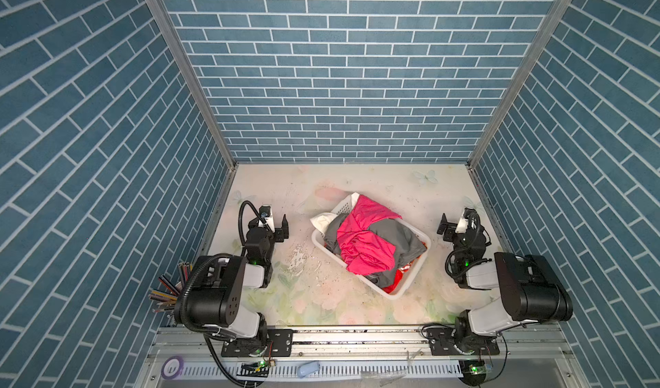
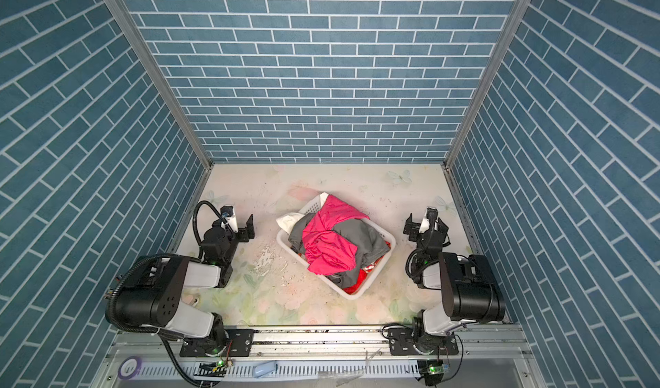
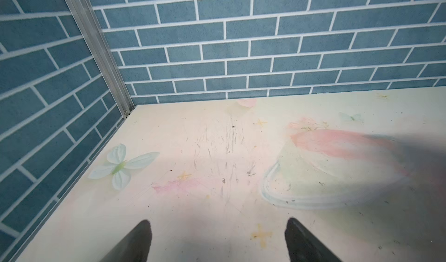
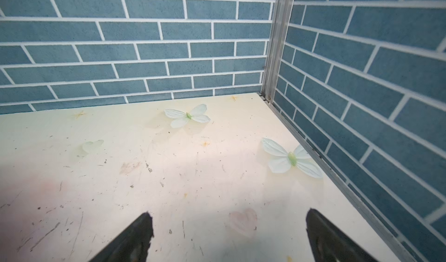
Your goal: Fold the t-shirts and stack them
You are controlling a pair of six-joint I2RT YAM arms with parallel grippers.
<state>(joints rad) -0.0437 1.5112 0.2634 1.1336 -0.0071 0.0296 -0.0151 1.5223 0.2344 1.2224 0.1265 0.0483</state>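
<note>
While the left gripper (image 1: 284,230) and right gripper (image 1: 443,225) stand with jaws wide and empty either side of the white basket (image 1: 392,296) at mid-frame, lifting its topmost pink t-shirt (image 1: 364,241) may drag the tangled grey t-shirt (image 1: 405,241) out too

My left arm (image 1: 221,293) and right arm (image 1: 528,289): black joint housings, pale grey links, a green light (image 1: 254,262) on each. A ribbed black hose (image 1: 241,215) loops along the left. Black plates (image 1: 282,343) with silver screws anchor both. The left claw (image 3: 218,222) and right claw (image 4: 229,215) show dark tapered fingers (image 3: 135,241).
</note>
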